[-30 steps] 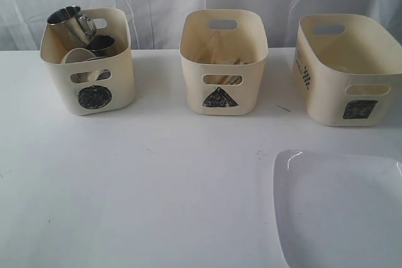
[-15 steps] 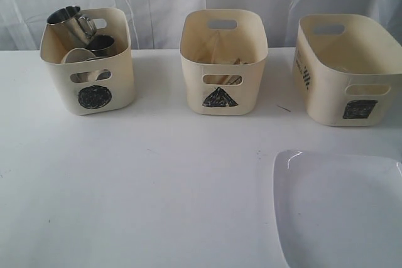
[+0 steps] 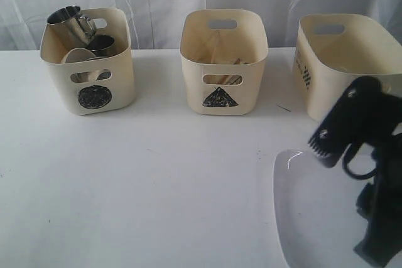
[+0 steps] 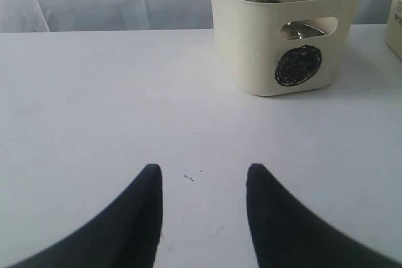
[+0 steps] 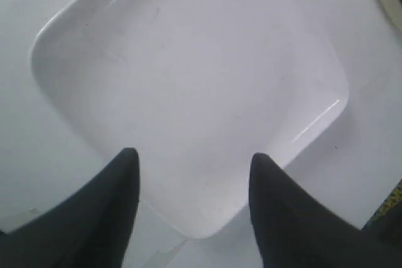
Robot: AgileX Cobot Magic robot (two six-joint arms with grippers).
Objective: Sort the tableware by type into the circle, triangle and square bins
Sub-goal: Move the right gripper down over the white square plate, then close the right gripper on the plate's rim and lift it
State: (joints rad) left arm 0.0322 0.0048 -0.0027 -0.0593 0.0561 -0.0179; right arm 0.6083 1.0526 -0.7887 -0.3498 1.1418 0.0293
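The large white squarish plate (image 3: 314,211) lies flat on the white table (image 3: 157,180), directly beneath the right gripper (image 3: 323,145). In the right wrist view the plate (image 5: 188,92) fills the space under and ahead of the gripper (image 5: 193,156). The two black fingers are spread well apart with nothing between them, and their tips hang over the plate's near rim. The tips are well above the plate, not touching it.

Just beyond this gripper stands the bin marked with a square (image 3: 352,45). The arm covers part of its front in the exterior view.

Further off to the gripper's left is the bin marked with a triangle (image 3: 195,73), with wooden chopsticks (image 3: 226,62) showing inside it.

The left gripper (image 4: 202,169) is about half open and holds nothing, with only bare table below it. Ahead of it, a little to one side, stands the bin marked with a circle (image 4: 251,61). That bin holds a steel mug (image 3: 70,23) tilted above its rim, a second mug (image 3: 100,45) and a small white bowl (image 3: 78,54).
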